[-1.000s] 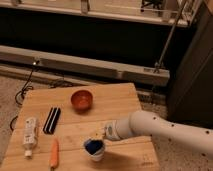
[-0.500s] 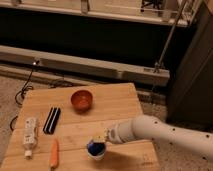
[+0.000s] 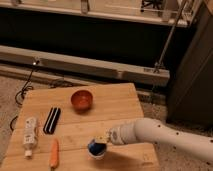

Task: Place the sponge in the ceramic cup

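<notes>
A dark wall with a long pale ledge [image 3: 90,64] fills the upper frame, above speckled floor. The wooden table [image 3: 115,107] takes the lower left. The white arm [image 3: 160,132] reaches in from the lower right; its gripper [image 3: 102,138] sits just above the ceramic cup [image 3: 98,154] at the bottom centre, and whether it is open or closed cannot be told. The sponge [image 3: 95,146] rests in the cup's mouth. Left and above lie a reddish bowl [image 3: 81,99], a black bar [image 3: 52,120], a white bottle [image 3: 30,135] and a carrot [image 3: 54,152].
</notes>
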Robot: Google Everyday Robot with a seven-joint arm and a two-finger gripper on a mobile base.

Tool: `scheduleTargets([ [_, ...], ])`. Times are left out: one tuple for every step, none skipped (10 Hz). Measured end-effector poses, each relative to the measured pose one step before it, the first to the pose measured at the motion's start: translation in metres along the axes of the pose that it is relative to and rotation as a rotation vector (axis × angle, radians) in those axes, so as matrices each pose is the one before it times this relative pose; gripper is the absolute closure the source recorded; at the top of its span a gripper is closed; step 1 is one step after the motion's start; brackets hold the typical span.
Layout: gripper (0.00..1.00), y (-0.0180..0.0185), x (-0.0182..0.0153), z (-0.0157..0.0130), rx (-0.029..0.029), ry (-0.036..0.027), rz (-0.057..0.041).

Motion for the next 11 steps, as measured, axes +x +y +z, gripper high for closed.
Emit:
scheduleTargets([
  [0.2, 0.00013, 0.00067, 0.0001, 0.00144, 0.00095, -0.0014],
  [0.2, -0.00048, 0.00077, -0.00036, 0.00431, 0.00144, -0.00134],
  [0.2, -0.00163, 0.0006, -0.00064, 0.00905, 0.00139, 0.00252],
  [0.2, -0.0018, -0.00031, -0.00064, 0.01331, 0.0006, 0.0038],
  [0.2, -0.001, -0.00152, -0.00069, 0.01207, -0.00375, 0.00541],
  [0.2, 0.00056, -0.002, -0.00078, 0.00944, -0.0063, 0.00356],
  [0.2, 0.00028, -0.00221, -0.00254, 0.00796, -0.01202, 0.0039],
  [0.2, 0.00192, -0.00207, -0.00229, 0.0034, -0.01118, -0.0009],
  [0.2, 0.00544, -0.00185, -0.00335, 0.0024, -0.01276, -0.01117],
  [0.2, 0.00471, -0.00085, -0.00252, 0.00415, -0.00709, -0.01147],
  [0.2, 0.00301, 0.00045, -0.00122, 0.00196, -0.00196, -0.00665],
])
